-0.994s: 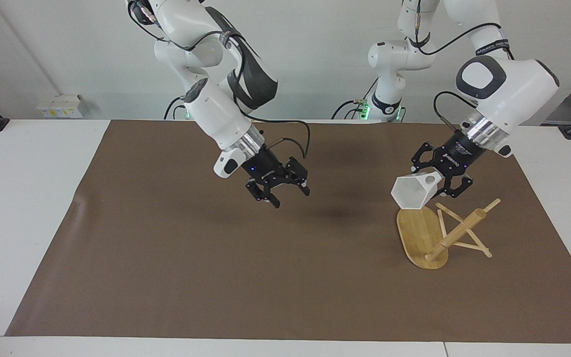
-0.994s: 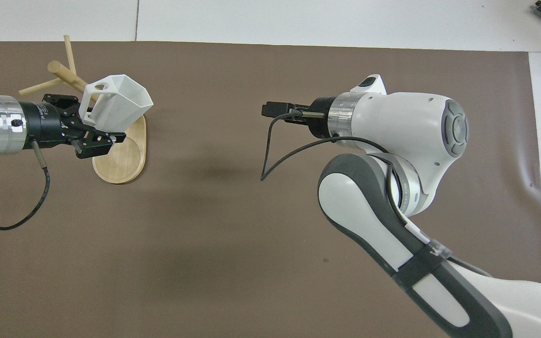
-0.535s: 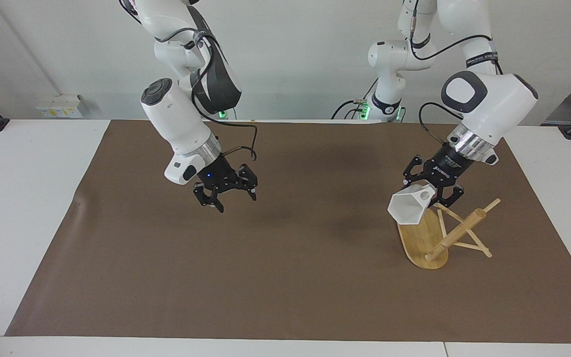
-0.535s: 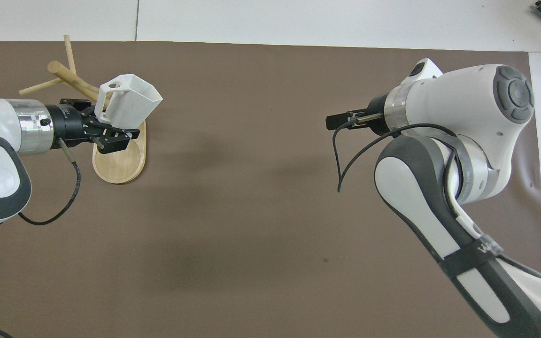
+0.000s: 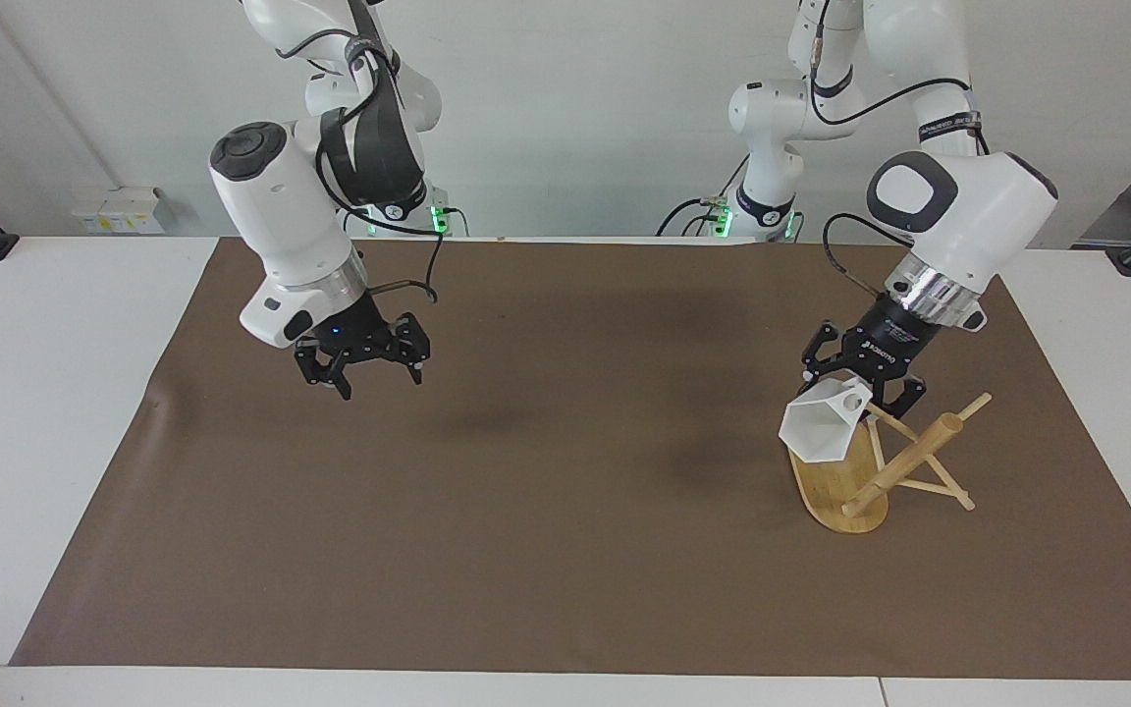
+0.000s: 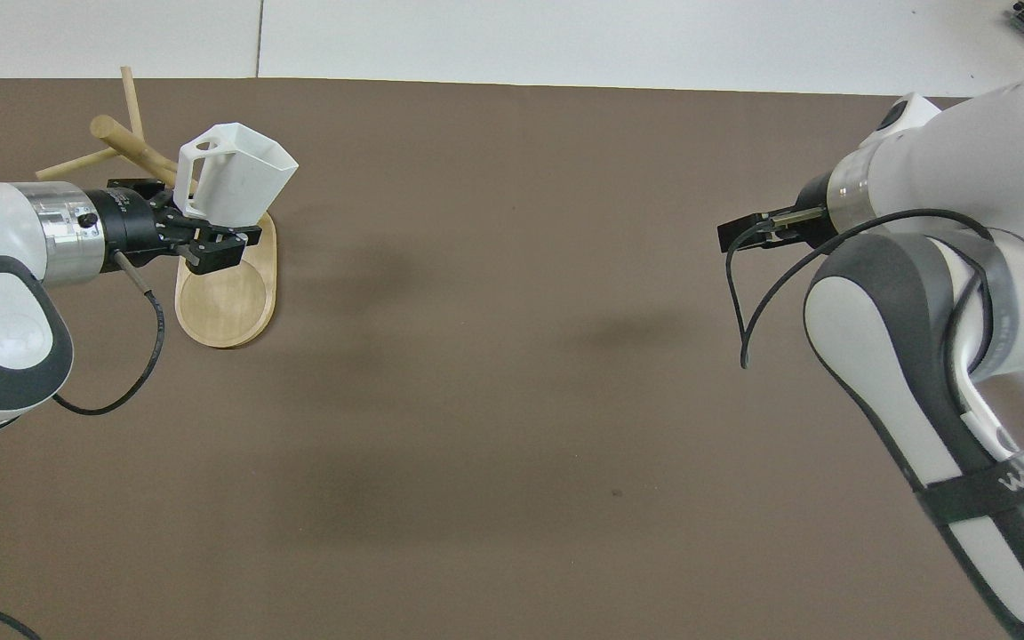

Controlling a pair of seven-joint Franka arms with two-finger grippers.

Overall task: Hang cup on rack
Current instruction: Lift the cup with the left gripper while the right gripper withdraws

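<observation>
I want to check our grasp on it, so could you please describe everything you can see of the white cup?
The cup is small, white and matte, plastic-looking, with flat angular facets, a hexagonal rim and a tapering base. Its blocky handle, pierced by a round hole, is free; the left gripper holds the cup's body. The cup hangs in the air, tipped sideways, over the rack, its handle close to a thin peg. Whether it touches that peg cannot be told.

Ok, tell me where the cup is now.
The cup is held up in the left tool, tilted over the rack, at the left arm's end of the table.
</observation>
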